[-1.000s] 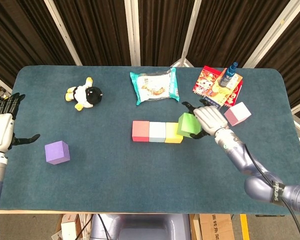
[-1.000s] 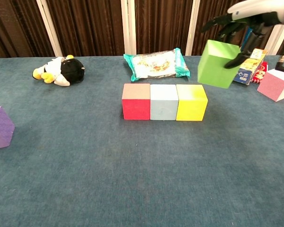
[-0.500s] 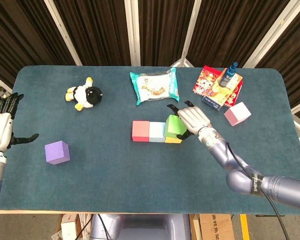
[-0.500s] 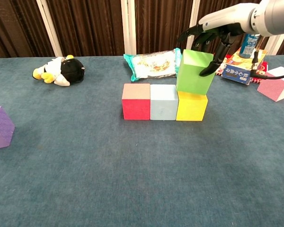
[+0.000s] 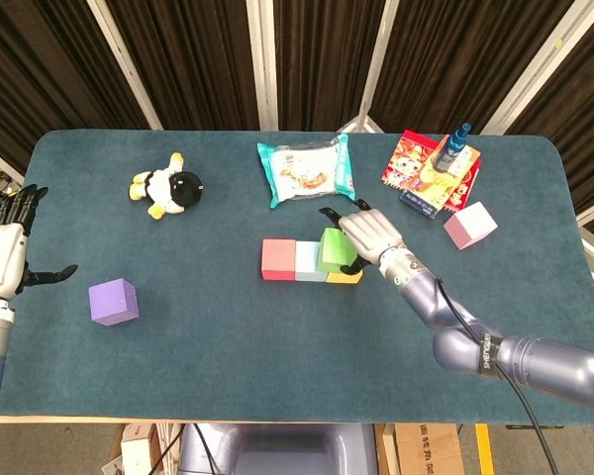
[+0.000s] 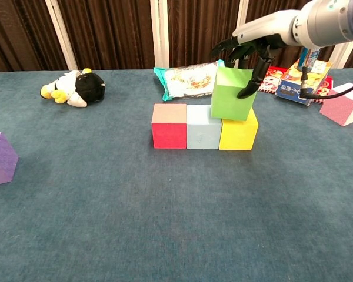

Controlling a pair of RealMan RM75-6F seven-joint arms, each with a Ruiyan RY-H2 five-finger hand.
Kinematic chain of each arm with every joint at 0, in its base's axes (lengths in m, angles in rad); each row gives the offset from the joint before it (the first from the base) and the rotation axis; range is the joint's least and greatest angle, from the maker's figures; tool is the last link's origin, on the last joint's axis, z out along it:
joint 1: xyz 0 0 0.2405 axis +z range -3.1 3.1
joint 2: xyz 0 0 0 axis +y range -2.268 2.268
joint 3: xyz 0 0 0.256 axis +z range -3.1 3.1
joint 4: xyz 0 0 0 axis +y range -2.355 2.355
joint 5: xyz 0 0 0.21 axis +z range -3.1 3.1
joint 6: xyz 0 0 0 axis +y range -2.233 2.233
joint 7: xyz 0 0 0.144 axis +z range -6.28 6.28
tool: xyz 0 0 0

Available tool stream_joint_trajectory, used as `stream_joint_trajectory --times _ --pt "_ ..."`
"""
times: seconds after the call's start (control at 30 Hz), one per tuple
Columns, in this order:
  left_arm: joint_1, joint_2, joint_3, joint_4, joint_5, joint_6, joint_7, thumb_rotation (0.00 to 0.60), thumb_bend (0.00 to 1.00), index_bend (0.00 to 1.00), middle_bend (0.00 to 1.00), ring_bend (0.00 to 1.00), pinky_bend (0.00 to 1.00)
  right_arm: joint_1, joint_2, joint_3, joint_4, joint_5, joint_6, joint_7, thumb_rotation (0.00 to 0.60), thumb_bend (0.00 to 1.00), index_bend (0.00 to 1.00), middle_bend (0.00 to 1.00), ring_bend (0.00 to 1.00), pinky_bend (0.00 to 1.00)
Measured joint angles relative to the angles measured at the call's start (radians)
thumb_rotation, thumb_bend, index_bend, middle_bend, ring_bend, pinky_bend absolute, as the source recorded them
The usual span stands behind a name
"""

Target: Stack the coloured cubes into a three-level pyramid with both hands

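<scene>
Green cube (image 6: pixel 232 94) gripped from the side in the right hand (image 5: pixel 367 232), fingers (image 6: pixel 250 86) wrapped down its sides, sitting over the blue cube (image 6: pixel 203 126) and yellow cube (image 6: pixel 240 131), red cube (image 6: pixel 169 126) beside them, purple cube (image 5: pixel 113 301) near the left hand (image 5: pixel 2 259), fingers spread, holding nothing, pink cube (image 5: pixel 470 225) on the counter (image 5: pixel 228 336).
</scene>
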Motion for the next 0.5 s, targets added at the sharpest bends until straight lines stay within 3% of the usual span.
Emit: stream_joint_trajectory --times 0.5 --pt "-0.004 -0.006 0.000 0.012 -0.011 -0.007 0.002 0.600 0.08 0.00 0.00 0.00 0.00 0.040 -0.029 -0.026 0.052 -0.006 -0.019 0.019 0.600 0.31 0.00 0.39 0.35 0.00"
